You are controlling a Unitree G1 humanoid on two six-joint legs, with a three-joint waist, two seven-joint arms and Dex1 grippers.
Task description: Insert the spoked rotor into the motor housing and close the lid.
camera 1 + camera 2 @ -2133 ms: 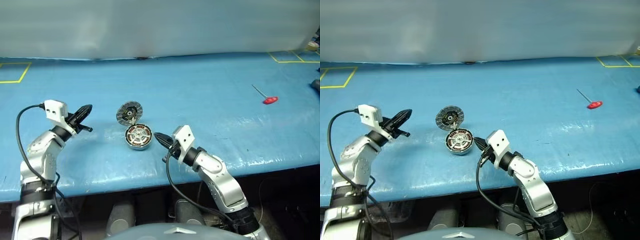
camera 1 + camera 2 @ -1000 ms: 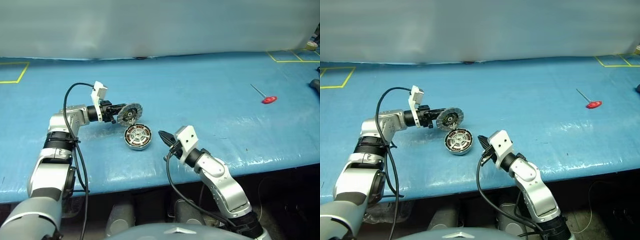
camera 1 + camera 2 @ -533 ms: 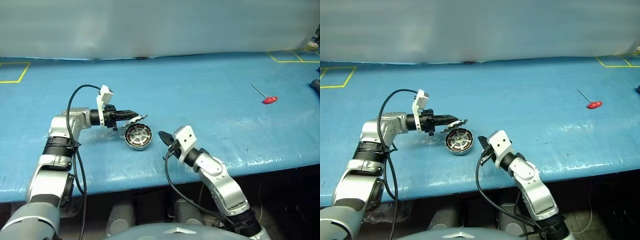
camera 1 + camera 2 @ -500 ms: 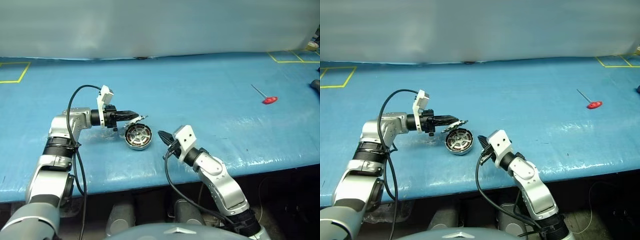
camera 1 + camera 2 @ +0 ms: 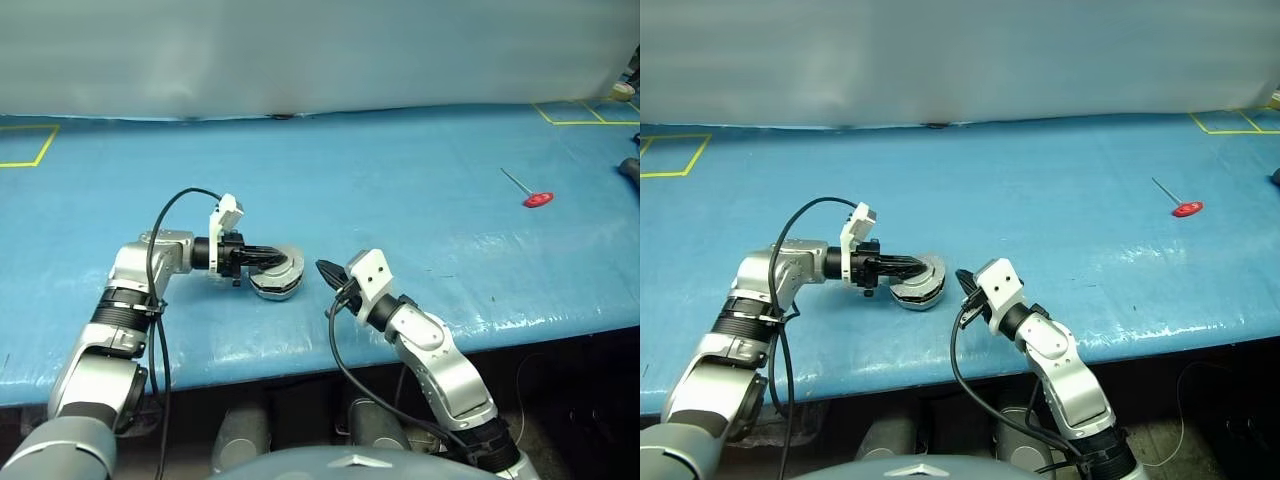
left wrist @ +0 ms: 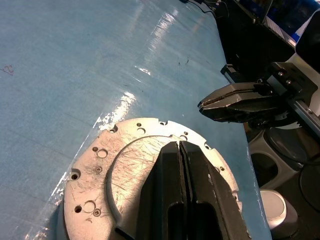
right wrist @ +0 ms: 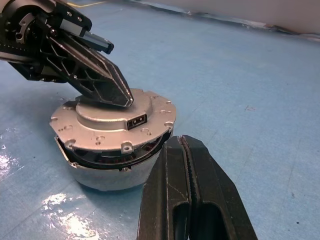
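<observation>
- The desk (image 5: pixel 420 170), covered in a blue sheet, is spreading across the scene, with yellow tape marks sitting at its far left and far right corners.
- The motor housing (image 7: pixel 107 172) is sitting on the desk near its front edge, a little left of the middle, between the two arms.
- The lid (image 7: pixel 112 122) is lying folded down over the top of the housing with its plain silver-grey outer face up; from the right wrist view a narrow gap is showing along the near side, where brown windings are peeking out between the lid and the housing wall.
- The left tool (image 5: pixel 910 266) is reaching in from the desk's left side, its two black fingers pressed together, with the tips resting on the raised centre of the lid.
- The right tool (image 5: pixel 322 271) is hanging just beside the housing on its right, pointing toward it, fingers together and gripping nothing; it is standing apart from the housing wall.
- A small tool with a red handle (image 5: pixel 540 200) and a thin metal shaft is lying well apart from the rest, toward the desk's far right.
- The spoked rotor is lying in the housing, under the lid.
</observation>
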